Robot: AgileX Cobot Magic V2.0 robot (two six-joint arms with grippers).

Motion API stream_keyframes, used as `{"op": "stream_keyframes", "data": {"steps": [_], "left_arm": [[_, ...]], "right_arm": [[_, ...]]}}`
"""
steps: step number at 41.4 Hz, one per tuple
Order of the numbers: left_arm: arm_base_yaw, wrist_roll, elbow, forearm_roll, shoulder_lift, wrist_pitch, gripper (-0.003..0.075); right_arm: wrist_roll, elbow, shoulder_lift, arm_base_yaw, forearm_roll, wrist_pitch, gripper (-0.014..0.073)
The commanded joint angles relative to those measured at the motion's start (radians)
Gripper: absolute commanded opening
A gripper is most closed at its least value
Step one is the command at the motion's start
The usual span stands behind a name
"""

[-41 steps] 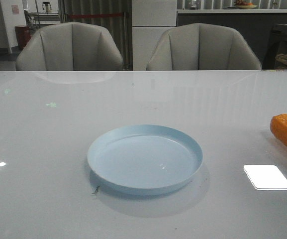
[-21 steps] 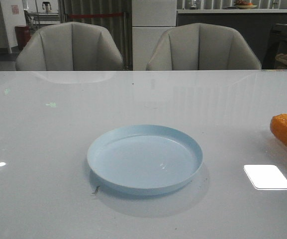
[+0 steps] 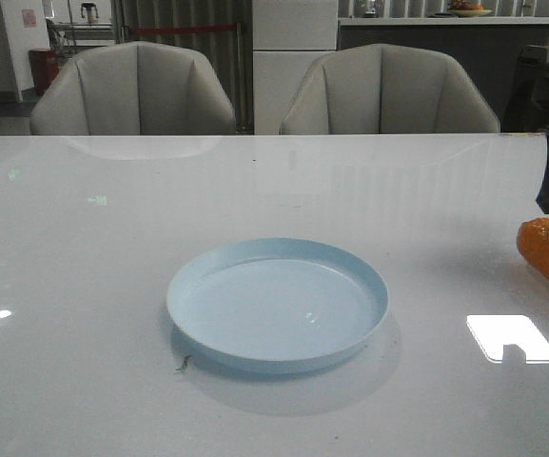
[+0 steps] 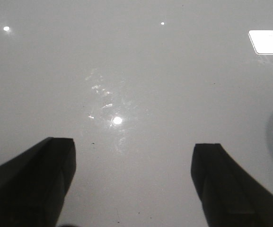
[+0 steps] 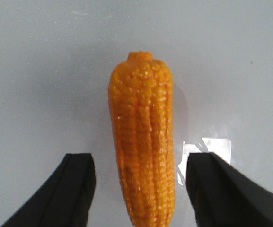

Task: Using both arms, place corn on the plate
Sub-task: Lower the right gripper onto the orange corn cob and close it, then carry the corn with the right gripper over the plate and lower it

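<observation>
Corn lies between the right jaws — spread; left jaws spread over table.

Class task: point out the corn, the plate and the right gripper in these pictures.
corn (image 5: 143, 156): right wrist view, middle of the cob's kernel rows.
plate (image 3: 276, 307): front view, bare floor of the dish.
right gripper (image 5: 138, 191): right wrist view, midway between the open jaws.
</observation>
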Motion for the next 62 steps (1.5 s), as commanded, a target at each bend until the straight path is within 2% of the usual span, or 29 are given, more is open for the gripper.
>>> {"op": "stream_keyframes", "data": {"steps": [1, 11, 30, 33, 36, 41, 44, 52, 62], "left_arm": [[0.003, 0.002, -0.028, -0.021, -0.002, -0.073, 0.056], [0.003, 0.002, -0.028, -0.021, -0.002, -0.069, 0.056], [0.003, 0.002, -0.028, -0.021, -0.002, -0.069, 0.056], [0.003, 0.002, -0.028, -0.021, -0.002, -0.069, 0.056], [0.003, 0.002, -0.028, -0.021, -0.002, -0.069, 0.056], [0.003, 0.002, -0.028, -0.021, -0.002, -0.069, 0.056], [0.003, 0.002, -0.028, -0.021, -0.002, -0.069, 0.056], [0.003, 0.002, -0.028, -0.021, -0.002, -0.069, 0.056], [0.003, 0.002, -0.028, -0.019, -0.002, -0.069, 0.056]], "right_arm": [[-0.012, -0.104, 0.024, -0.006, -0.016, 0.046, 0.0517], [-0.012, -0.2, 0.139, -0.006, -0.018, 0.107, 0.0517], [-0.012, -0.201, 0.214, -0.006, -0.018, 0.132, 0.0515], [-0.012, -0.201, 0.215, -0.006, -0.018, 0.132, 0.0462], [-0.012, -0.201, 0.215, -0.006, -0.018, 0.132, 0.0337], [-0.012, -0.202, 0.215, -0.005, -0.017, 0.141, 0.0035], [-0.015, -0.214, 0.215, -0.001, -0.005, 0.165, 0.0071], [-0.069, -0.308, 0.215, 0.039, 0.062, 0.256, 0.0055], [-0.095, -0.459, 0.215, 0.173, 0.104, 0.318, 0.0055]]}}
